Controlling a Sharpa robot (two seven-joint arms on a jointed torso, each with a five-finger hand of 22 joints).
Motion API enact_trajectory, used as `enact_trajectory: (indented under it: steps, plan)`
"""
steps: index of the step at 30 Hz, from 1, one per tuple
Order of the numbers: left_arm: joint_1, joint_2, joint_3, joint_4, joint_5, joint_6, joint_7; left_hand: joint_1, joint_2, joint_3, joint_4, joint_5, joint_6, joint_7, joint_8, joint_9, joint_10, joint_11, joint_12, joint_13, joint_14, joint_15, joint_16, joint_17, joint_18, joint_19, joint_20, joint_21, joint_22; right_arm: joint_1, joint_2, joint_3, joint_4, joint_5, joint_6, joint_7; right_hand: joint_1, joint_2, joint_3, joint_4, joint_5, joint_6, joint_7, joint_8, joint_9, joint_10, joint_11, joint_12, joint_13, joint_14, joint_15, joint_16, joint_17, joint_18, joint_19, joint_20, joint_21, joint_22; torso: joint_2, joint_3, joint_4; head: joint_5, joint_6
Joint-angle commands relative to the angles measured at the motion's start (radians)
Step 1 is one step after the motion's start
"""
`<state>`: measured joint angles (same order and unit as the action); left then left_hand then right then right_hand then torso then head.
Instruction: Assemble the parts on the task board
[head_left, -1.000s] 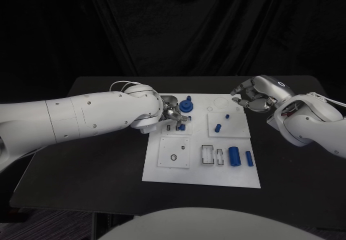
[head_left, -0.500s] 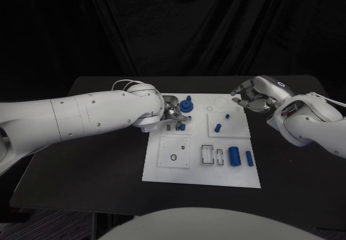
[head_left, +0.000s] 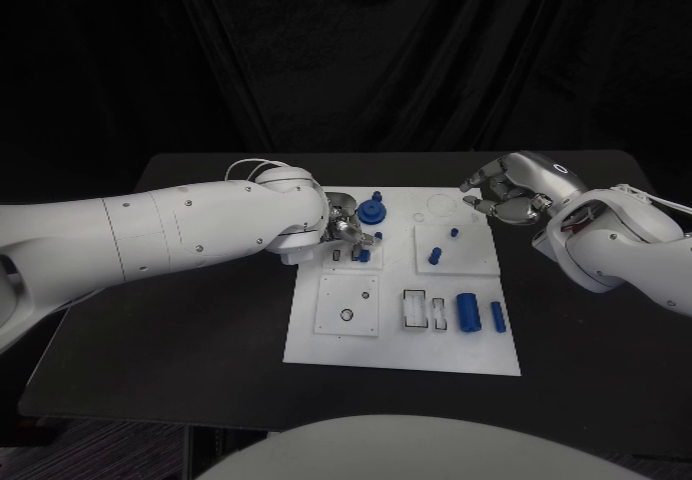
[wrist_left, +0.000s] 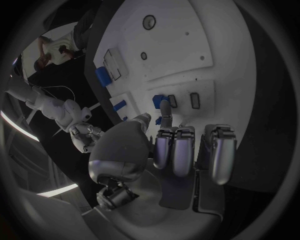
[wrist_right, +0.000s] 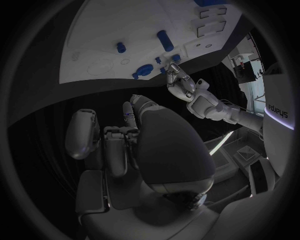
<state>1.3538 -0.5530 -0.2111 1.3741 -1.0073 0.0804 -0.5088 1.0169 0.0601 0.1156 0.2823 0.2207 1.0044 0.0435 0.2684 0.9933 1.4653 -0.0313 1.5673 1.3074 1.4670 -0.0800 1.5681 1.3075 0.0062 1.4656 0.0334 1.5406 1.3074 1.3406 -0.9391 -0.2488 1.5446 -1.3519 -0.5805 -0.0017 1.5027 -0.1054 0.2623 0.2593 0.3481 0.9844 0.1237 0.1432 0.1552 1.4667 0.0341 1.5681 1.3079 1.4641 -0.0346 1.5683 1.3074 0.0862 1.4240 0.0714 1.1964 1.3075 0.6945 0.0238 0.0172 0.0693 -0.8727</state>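
Nothing has moved: left hand (head_left: 343, 228) seemingly touches a blue part (head_left: 362, 254).

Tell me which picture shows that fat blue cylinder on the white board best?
The head view: the fat blue cylinder lies in plain sight near the task board's front right. The left wrist view shows it small and warped; the right wrist view cuts it off at the rim.

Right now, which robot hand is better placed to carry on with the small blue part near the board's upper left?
Probably the left robot hand: its fingertips are already at the small blue part. The right robot hand hovers off the task board's far right corner, fingers curled.
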Motion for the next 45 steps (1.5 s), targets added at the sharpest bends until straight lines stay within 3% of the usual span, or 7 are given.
enact_trajectory:
  steps: [1,36,45]
  plan:
    - [-0.003,0.005,0.0,-0.004,-0.004,0.027,0.003,0.0,0.009,-0.008,0.001,-0.006,0.011,0.001,-0.019,-0.023,0.106,0.007,0.004,0.263,0.104,0.008,0.003,0.263,0.015,0.048,0.007,-0.007,0.211,-0.002,-0.001,0.001,0.002,0.005,0.005,-0.022,-0.004,0.006,0.004,0.005,0.004,0.007,-0.001,-0.003,-0.001,0.104,0.008,0.003,0.263,0.107,0.008,0.003,0.263,-0.007,0.001,0.008,-0.006,0.157,-0.001,0.0004,0.0004,-0.001,0.0]
    - [-0.02,-0.001,0.0,-0.008,-0.004,0.055,-0.013,0.014,0.003,-0.018,-0.009,-0.02,0.03,0.002,-0.04,-0.052,0.106,0.009,0.004,0.263,0.104,0.01,0.003,0.263,0.022,0.028,0.01,-0.023,0.193,-0.003,0.002,0.001,-0.001,0.014,0.027,-0.031,-0.004,0.006,0.005,0.004,0.007,0.008,-0.001,-0.005,-0.002,0.104,0.008,0.002,0.262,0.107,0.008,0.003,0.263,-0.006,-0.001,0.008,-0.01,0.156,-0.001,-0.0011,0.001,0.001,0.0]
    - [-0.021,-0.001,0.0,-0.008,-0.004,0.06,-0.011,0.022,0.002,-0.018,-0.014,-0.021,0.032,0.002,-0.044,-0.056,0.106,0.009,0.004,0.263,0.104,0.011,0.003,0.263,0.024,0.023,0.011,-0.027,0.188,-0.003,0.003,0.001,-0.003,0.016,0.033,-0.032,-0.004,0.006,0.005,0.004,0.008,0.008,-0.002,-0.005,-0.002,0.103,0.008,0.002,0.262,0.107,0.008,0.003,0.263,-0.005,-0.002,0.008,-0.012,0.155,-0.002,0.0001,-0.0002,0.004,0.0]
